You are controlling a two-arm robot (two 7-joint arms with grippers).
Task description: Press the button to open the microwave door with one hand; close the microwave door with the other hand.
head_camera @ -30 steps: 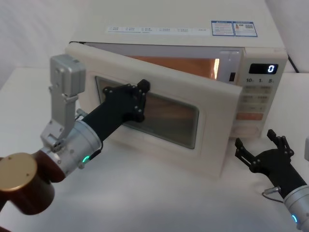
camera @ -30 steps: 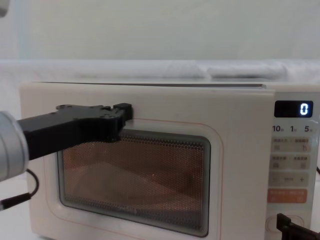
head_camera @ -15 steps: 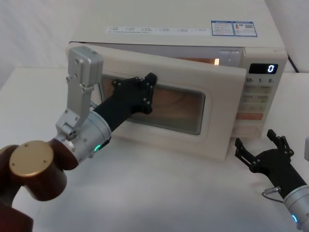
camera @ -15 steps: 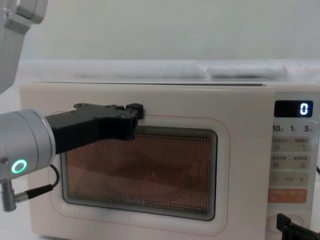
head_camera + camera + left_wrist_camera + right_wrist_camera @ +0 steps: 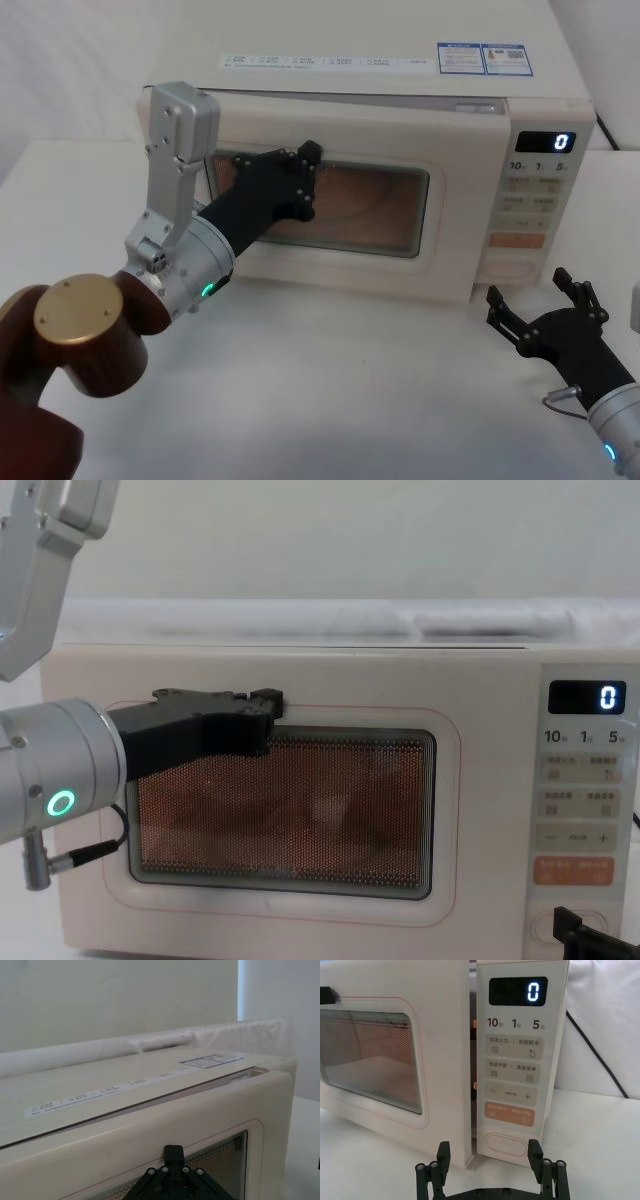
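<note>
On the white desk (image 5: pixel 380 380), left end effector (image 5: pixel 306 178), pinched together, against nearly shut microwave door (image 5: pixel 455 210); right end effector (image 5: pixel 545 305) spread; risks not latching.

The microwave door (image 5: pixel 350 215) looks like smooth, faintly glossy cream plastic (its window a fine metal mesh behind glass); the left gripper (image 5: pixel 300 180) is matt black; the surface (image 5: pixel 350 400) is matt white.

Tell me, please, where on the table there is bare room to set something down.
Bare table lies in front of the microwave door, between the left gripper's arm and the right gripper. It is crowded below the button, where the right gripper waits.
</note>
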